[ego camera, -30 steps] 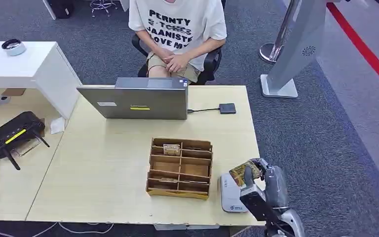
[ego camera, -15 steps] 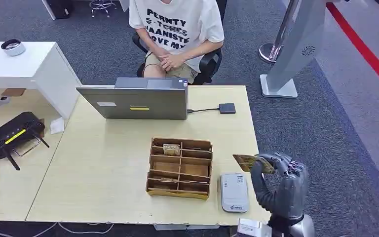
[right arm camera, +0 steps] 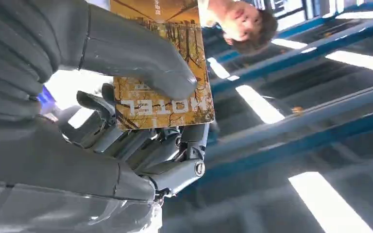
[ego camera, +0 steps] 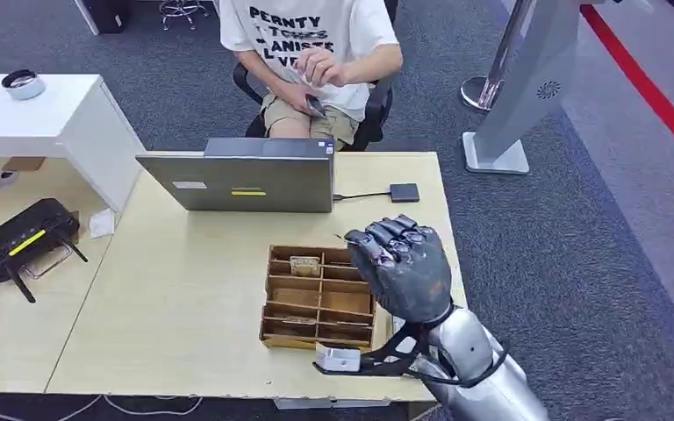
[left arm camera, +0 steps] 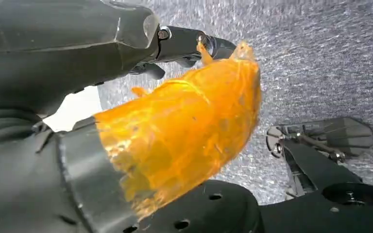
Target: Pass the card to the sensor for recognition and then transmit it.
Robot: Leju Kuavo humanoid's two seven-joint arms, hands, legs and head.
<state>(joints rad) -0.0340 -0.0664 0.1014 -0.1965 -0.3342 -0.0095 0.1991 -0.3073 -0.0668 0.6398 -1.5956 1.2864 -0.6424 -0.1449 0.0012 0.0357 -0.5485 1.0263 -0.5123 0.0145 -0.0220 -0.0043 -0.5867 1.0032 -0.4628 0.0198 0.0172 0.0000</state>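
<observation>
Right robot hand (right arm camera: 102, 97) — card (right arm camera: 162, 63) inside

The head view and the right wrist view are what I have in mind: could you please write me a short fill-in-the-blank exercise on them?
1. The right hand holds a card printed with the word ____.
2. The wooden organiser stands on the ____ table.
3. The laptop is joined by a cable to a small ____ box.
4. The person sits on a chair behind the ____.

Missing words: HOTEL; pale wooden; dark; laptop
</observation>
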